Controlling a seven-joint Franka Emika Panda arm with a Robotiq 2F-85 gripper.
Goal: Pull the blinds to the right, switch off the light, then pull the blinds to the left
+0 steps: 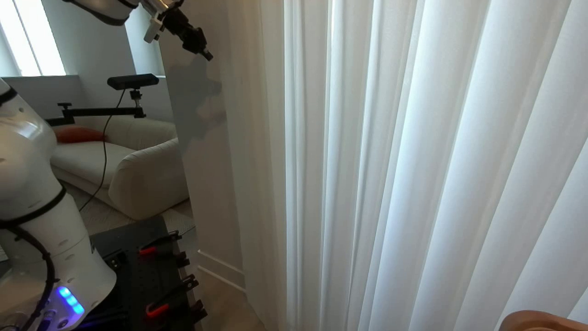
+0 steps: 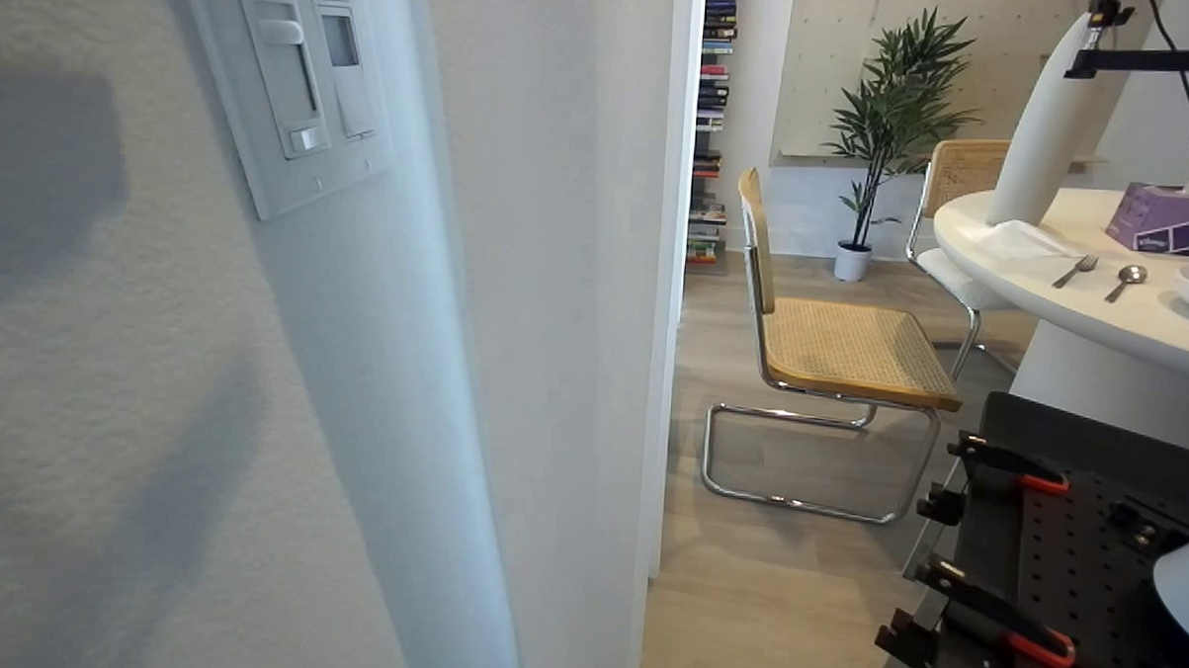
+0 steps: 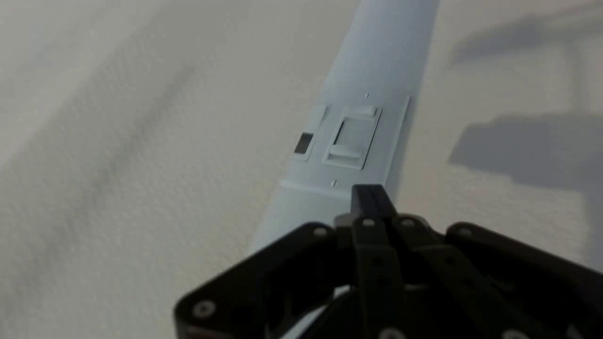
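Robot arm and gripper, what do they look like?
The arm is glossy white and rounded, with black bands, a black cable and blue lights at its base. The gripper is black and angular, with slim jaws and pale screws.

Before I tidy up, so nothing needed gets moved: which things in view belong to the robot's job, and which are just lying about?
For the job: white curtain, light switch plate, fingers.

Lying about: tissue box, fork, spoon, cushion, potted plant.

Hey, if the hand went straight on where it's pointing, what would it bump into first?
Probably the white switch plate: in the wrist view the shut hand points toward it. Depth is unclear, so it could instead meet the wall beside the plate.
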